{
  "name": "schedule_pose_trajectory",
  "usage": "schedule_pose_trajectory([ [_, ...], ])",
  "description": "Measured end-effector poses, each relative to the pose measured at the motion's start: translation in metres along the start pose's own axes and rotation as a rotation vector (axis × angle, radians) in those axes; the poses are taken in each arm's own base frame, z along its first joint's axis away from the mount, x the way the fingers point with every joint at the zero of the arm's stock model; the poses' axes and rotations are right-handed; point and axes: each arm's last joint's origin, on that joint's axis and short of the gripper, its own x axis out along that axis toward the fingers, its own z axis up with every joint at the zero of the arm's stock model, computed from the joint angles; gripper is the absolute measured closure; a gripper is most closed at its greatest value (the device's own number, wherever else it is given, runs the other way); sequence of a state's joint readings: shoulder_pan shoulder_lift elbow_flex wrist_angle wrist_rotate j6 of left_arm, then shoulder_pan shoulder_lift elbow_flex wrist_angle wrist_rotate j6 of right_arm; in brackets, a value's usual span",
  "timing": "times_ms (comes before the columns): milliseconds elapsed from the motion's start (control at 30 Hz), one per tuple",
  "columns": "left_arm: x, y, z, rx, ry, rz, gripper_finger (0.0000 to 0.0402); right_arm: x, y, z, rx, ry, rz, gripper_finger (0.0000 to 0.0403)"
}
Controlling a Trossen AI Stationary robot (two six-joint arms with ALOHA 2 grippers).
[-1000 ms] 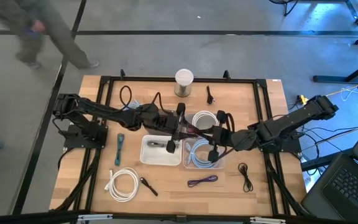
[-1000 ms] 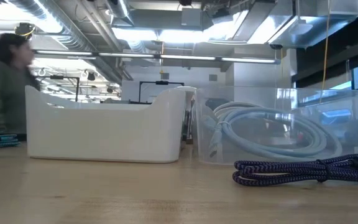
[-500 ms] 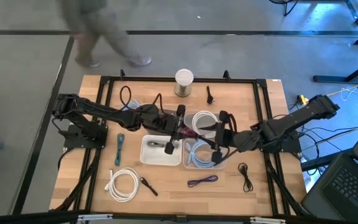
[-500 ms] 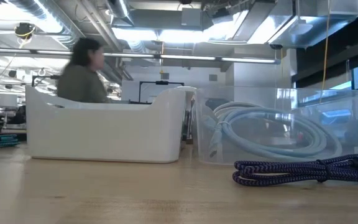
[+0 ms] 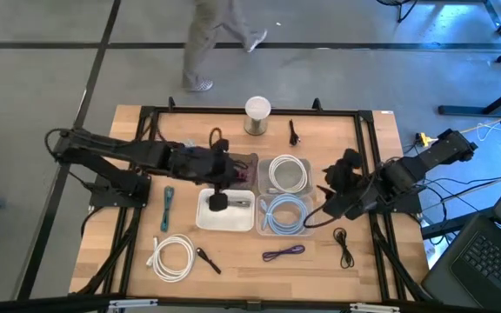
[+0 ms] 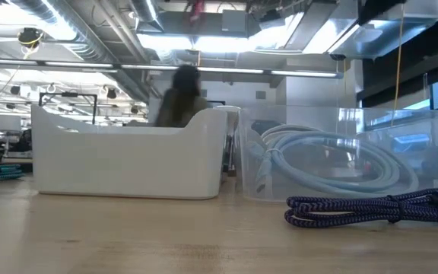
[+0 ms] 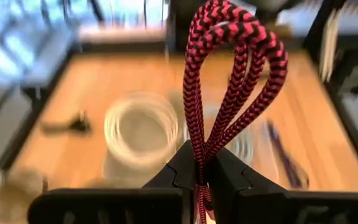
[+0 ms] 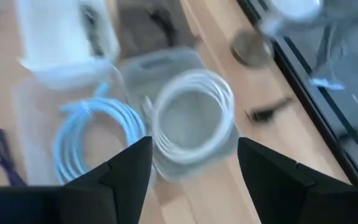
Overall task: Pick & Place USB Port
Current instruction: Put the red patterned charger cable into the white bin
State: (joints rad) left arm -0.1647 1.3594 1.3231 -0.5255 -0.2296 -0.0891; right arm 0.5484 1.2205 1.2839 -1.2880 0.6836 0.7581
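A red and black braided USB cable (image 7: 229, 74), gathered in loops, sits in my shut left gripper (image 7: 199, 171). In the high view that gripper (image 5: 231, 174) is above the table's middle, just beyond the white bin (image 5: 224, 213), with the cable (image 5: 245, 171) at its tip. My right gripper (image 5: 337, 174) is open at the right of the two clear bins and holds nothing. In its wrist view its fingers (image 8: 126, 171) stand wide apart above the white coil (image 8: 191, 115) and the light blue coil (image 8: 98, 140). My left gripper pinches several strands of the red and black cable together between its two fingers (image 7: 225, 168), where the loops are gathered (image 7: 199, 158). The fingers point toward the table's right. The loops stick out past the fingertips, clear of the table; the cable's other end is hidden behind the fingers.
Clear bins hold a white coil (image 5: 287, 174) and a light blue coil (image 5: 285, 215). Loose cables lie near the front edge: purple (image 5: 283, 253), white (image 5: 172, 257), teal (image 5: 168, 207), black (image 5: 344, 245). A white cup (image 5: 257, 113) stands at the far edge. A person walks beyond the table.
My right gripper has left the cable and drawn back toward the table's right edge. My left gripper has pulled toward the left edge, carrying the red and black cable from above the clear bins to just beyond the white bin. The person has walked from left to right beyond the table.
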Motion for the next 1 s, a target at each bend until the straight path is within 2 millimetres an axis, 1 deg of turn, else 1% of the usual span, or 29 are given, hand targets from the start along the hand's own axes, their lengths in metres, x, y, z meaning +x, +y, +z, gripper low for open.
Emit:
schedule_pose_trajectory([
  [67, 0.007, -0.005, 0.001, -0.006, 0.096, 0.005, 0.0388, 0.000, -0.003, -0.003, 0.028, 0.024, -0.035, 0.0162],
  [200, 0.033, -0.014, -0.005, 0.019, 0.330, 0.012, 0.0388, 0.000, -0.007, -0.006, 0.036, 0.023, -0.086, 0.0162],
  [300, 0.055, -0.019, -0.015, 0.047, 0.496, 0.035, 0.0388, 0.000, -0.007, -0.006, 0.035, 0.018, -0.090, 0.0162],
  [400, 0.073, -0.026, -0.026, 0.084, 0.615, 0.033, 0.0388, -0.001, -0.009, -0.007, 0.028, 0.031, -0.105, 0.0162],
  [533, 0.091, -0.036, -0.038, 0.077, 0.700, -0.024, 0.0388, -0.001, -0.012, -0.010, 0.040, 0.051, -0.129, 0.0162],
  [700, 0.107, -0.042, -0.049, -0.043, 0.773, -0.060, 0.0388, -0.001, -0.013, -0.010, 0.040, 0.056, -0.135, 0.0162],
  [1000, 0.130, -0.039, -0.066, -0.069, 0.859, -0.031, 0.0388, -0.001, -0.013, -0.010, 0.040, 0.055, -0.134, 0.0162],
])
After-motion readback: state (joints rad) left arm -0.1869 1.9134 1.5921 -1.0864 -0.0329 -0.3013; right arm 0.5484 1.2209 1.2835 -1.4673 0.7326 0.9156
